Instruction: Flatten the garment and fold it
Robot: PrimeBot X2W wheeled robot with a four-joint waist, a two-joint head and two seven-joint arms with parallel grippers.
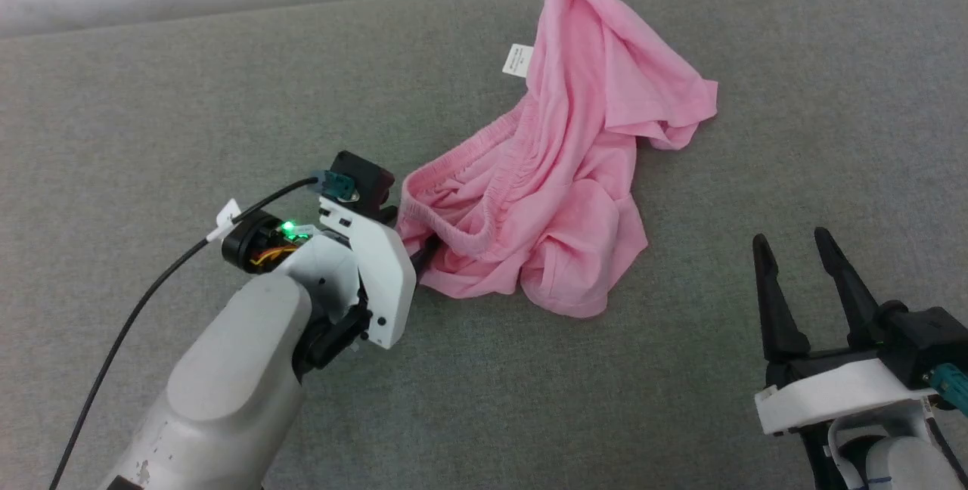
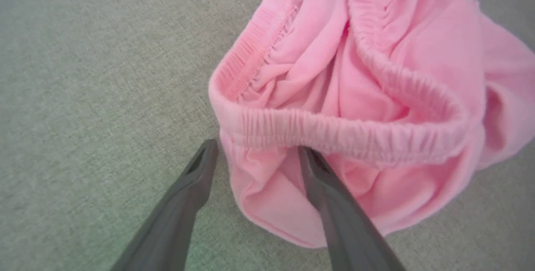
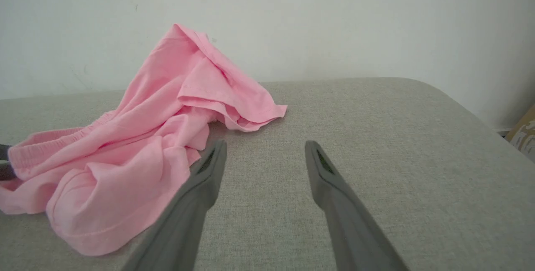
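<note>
The garment [image 1: 560, 165] is a pair of light pink shorts lying crumpled on the grey fabric surface, waistband gathered toward the left, a white label tag [image 1: 517, 60] at its upper edge. My left gripper [image 2: 257, 147] is open at the garment's [image 2: 359, 95] left end, its fingers spread either side of the fabric just below the elastic waistband [image 2: 334, 133]. The left gripper's dark fingers show past its white body [image 1: 370, 263] in the head view. My right gripper [image 1: 790, 244] stands open at the lower right, apart from the garment [image 3: 138, 137]; its fingers [image 3: 265, 147] hold nothing.
The grey padded surface [image 1: 151, 112] stretches wide on all sides of the garment. A pale wall [image 3: 334, 20] stands behind its far edge. A black cable [image 1: 151, 278] trails from the left wrist. The surface's rounded right corner [image 3: 451, 95] drops off to the floor.
</note>
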